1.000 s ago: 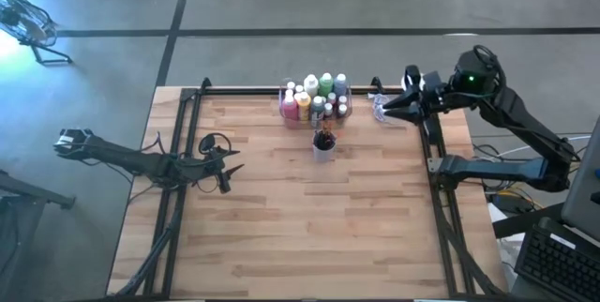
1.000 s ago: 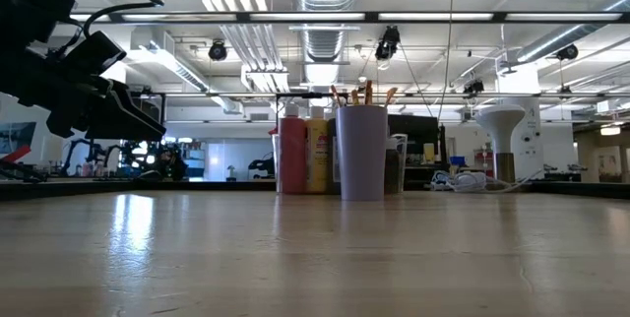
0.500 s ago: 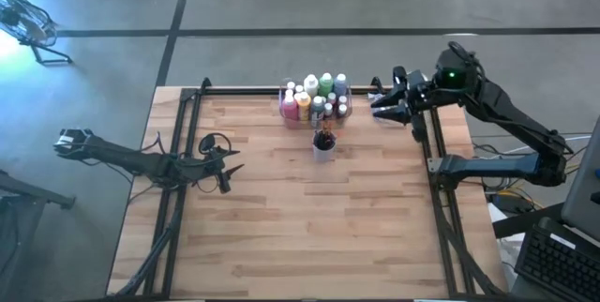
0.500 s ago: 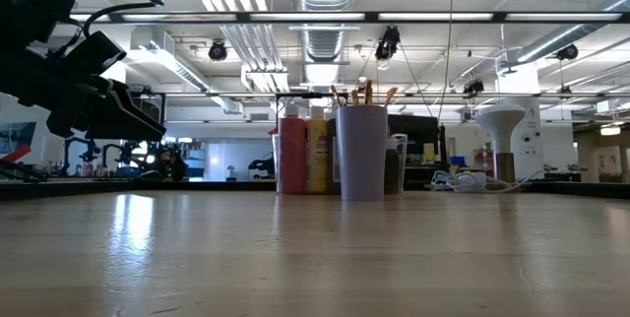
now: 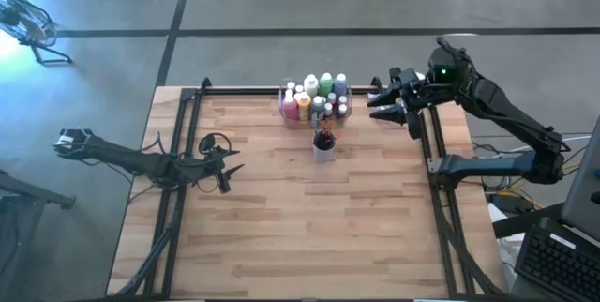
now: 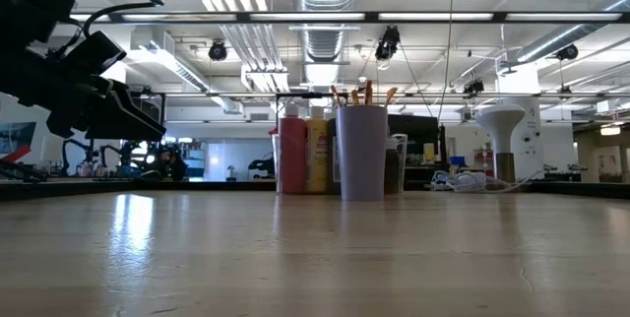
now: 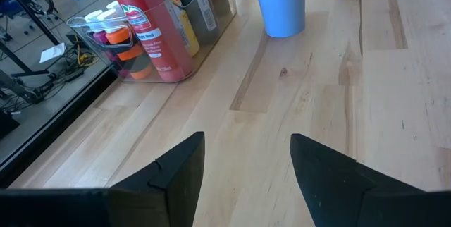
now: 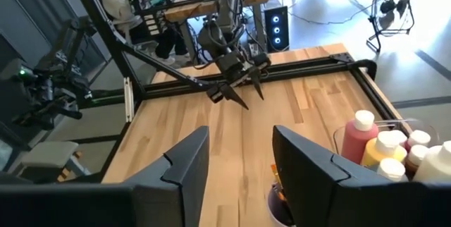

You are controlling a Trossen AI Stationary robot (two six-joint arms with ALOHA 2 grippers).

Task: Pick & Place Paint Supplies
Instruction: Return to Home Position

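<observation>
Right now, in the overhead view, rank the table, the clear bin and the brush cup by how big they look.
1. table: by far the largest.
2. clear bin: far smaller than the table.
3. brush cup: smallest, clearly narrower than the bin it stands near.

High cam looks straight down on the whole wooden table [image 5: 281, 236]. Low cam sits at tabletop height, facing level past the cup [image 6: 361, 155] into the room behind. Left wrist cam hangs close over the wood, aimed at the transparent bin [image 7: 215, 5] and that same cup — right wrist cam rides higher, looking back across the table toward the left arm [image 8: 224, 47].
</observation>
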